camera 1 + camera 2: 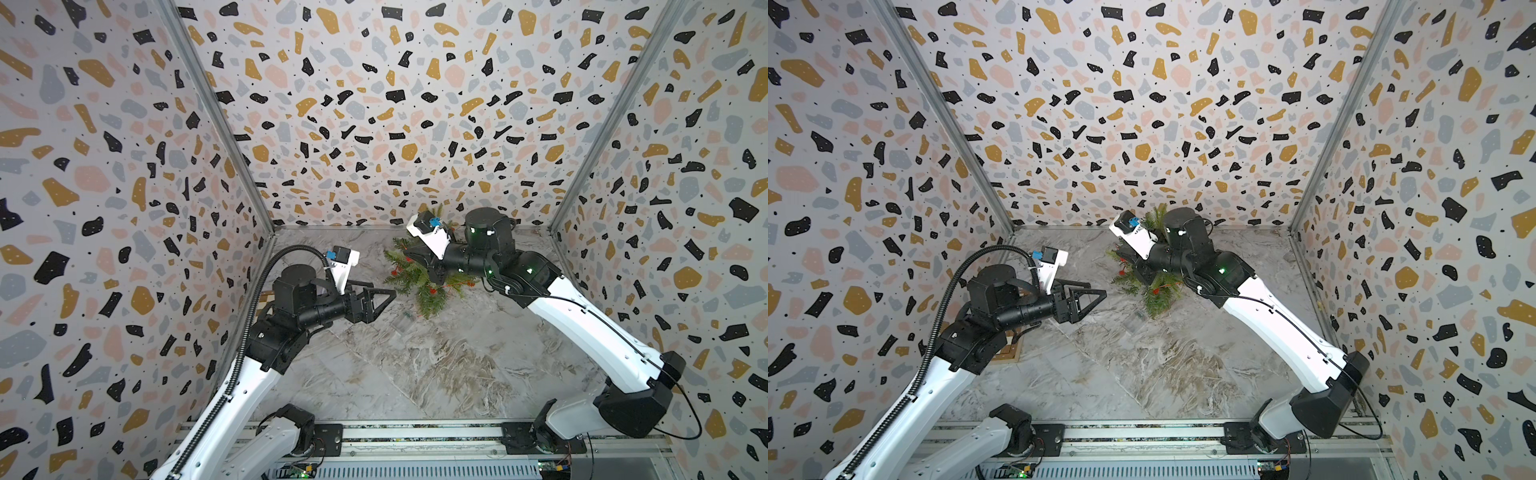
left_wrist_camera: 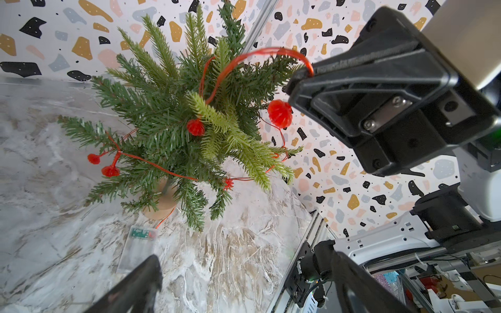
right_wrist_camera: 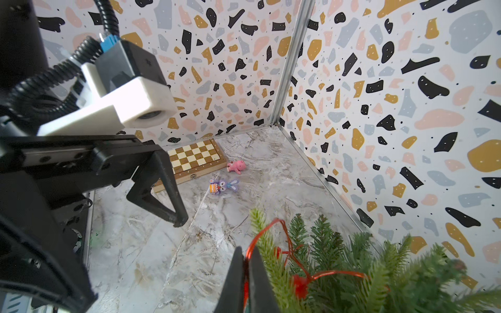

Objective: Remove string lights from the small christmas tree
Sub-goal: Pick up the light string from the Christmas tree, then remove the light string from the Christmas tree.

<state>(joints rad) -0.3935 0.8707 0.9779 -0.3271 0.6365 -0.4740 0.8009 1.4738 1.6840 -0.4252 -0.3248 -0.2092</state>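
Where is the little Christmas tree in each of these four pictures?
In a top view: small christmas tree far centre, beneath the right arm.
In a top view: same place.
Left wrist: whole tree, mid-picture.
Right wrist: branch tips beside the shut jaws.
Shared landmark: red string lights on its branches.

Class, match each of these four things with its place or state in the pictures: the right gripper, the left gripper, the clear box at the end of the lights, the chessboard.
Things:
1. right gripper
2. left gripper
3. clear box
4. chessboard

Places or states:
a. lies flat on the table beside the small christmas tree's base
b. jaws open, holding nothing
c. on the table, by the wall
d. jaws shut on the string lights' wire

Pairs: 1-d, 2-b, 3-a, 4-c.
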